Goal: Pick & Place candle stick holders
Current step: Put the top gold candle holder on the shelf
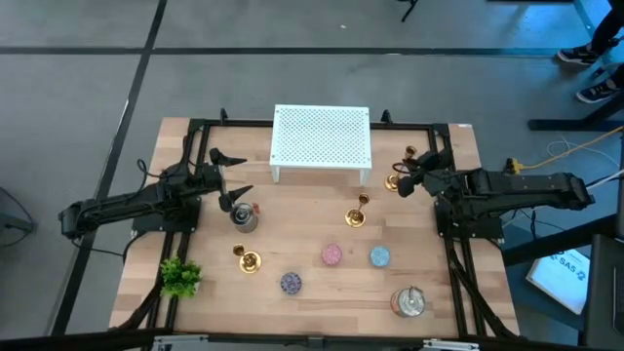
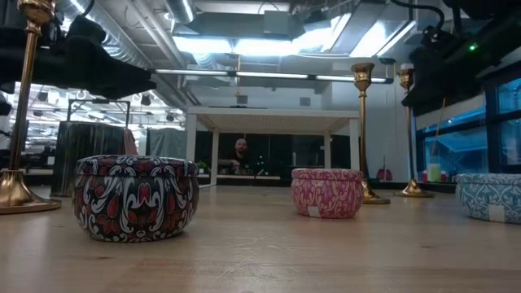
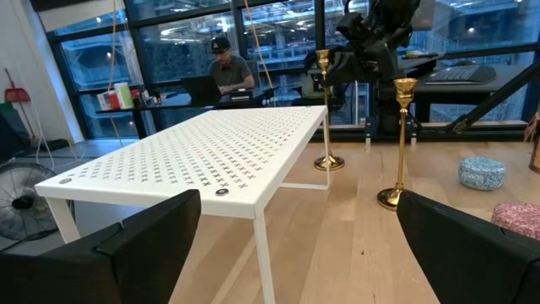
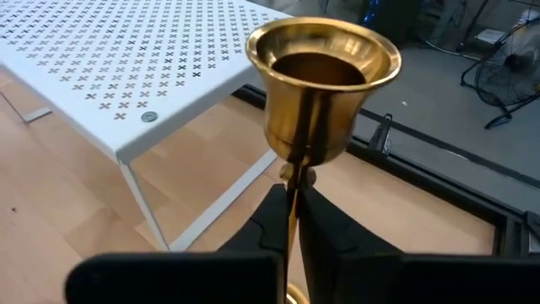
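The right gripper (image 4: 291, 221) has its jaws pressed tight on the thin stem of a gold holder (image 4: 321, 84), just under the cup. Pinching the stem there makes sense: it is the skinny part the jaws can close around, and the wide cup above should keep the holder from slipping down. The holder stands straight up between the jaws. Its round foot seems to sit on the tabletop (image 1: 312, 219) at the right end of the white rack (image 1: 322, 136), but I cannot tell for sure if it has left the wood yet.

From above, this holder (image 1: 394, 180) is near the rack's right front leg. A second one (image 1: 410, 152) stands in front of the rack, nearer the middle. A third (image 1: 246, 259) stands well apart on the left side, near the green plant (image 1: 179, 277).

The rack has a flat top with small holes. It may be the place where the holders go, so the held one would need to go up before it can go over.

The left gripper (image 1: 226, 177) waits on the left with its jaws spread wide and nothing in them. A silver tin (image 1: 244, 216) is just beside it. Small round tins, pink (image 1: 331, 254), blue (image 1: 379, 256) and purple (image 1: 291, 283), sit near the front, out of the way.
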### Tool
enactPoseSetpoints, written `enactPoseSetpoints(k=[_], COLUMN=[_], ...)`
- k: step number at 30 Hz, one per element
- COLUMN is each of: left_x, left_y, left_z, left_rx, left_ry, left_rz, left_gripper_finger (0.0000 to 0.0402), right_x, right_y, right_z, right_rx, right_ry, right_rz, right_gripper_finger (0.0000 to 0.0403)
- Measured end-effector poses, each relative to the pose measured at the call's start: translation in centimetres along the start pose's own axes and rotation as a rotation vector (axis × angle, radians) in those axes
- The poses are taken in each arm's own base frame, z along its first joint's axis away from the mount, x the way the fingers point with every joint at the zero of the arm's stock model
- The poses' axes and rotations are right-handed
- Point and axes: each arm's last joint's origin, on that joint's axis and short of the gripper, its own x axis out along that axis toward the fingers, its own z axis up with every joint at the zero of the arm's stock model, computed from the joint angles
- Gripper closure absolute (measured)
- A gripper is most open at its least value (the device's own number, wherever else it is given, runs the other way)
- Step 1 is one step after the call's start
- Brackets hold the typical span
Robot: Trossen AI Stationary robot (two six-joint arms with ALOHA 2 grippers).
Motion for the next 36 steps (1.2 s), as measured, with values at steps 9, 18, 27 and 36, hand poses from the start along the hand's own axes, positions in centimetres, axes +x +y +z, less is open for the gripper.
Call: enactPoseSetpoints(k=[9, 18, 27, 36], left_x=[0.0, 0.0, 0.0, 0.0], left_y=[0.0, 0.0, 0.0, 0.0], left_z=[0.0, 0.0, 0.0, 0.0], left_rx=[0.000, 0.000, 0.000, 0.000], left_ry=[0.000, 0.000, 0.000, 0.000], left_rz=[0.000, 0.000, 0.000, 0.000], left_gripper_finger=[0.0002, 0.0002, 0.0002, 0.0002], right_x=[-1.6, -4.0, -1.3, 5.2], right_y=[-0.4, -1.9, -1.6, -1.4], right_z=[5.1, 13.0, 18.3, 20.9], right_rx=[-0.037, -0.083, -0.141, -0.126], right_ry=[-0.136, -0.345, -0.384, -0.327], right_rz=[0.003, -0.052, 0.043, 0.147], right_gripper_finger=[0.0392, 0.0393, 0.0393, 0.0393])
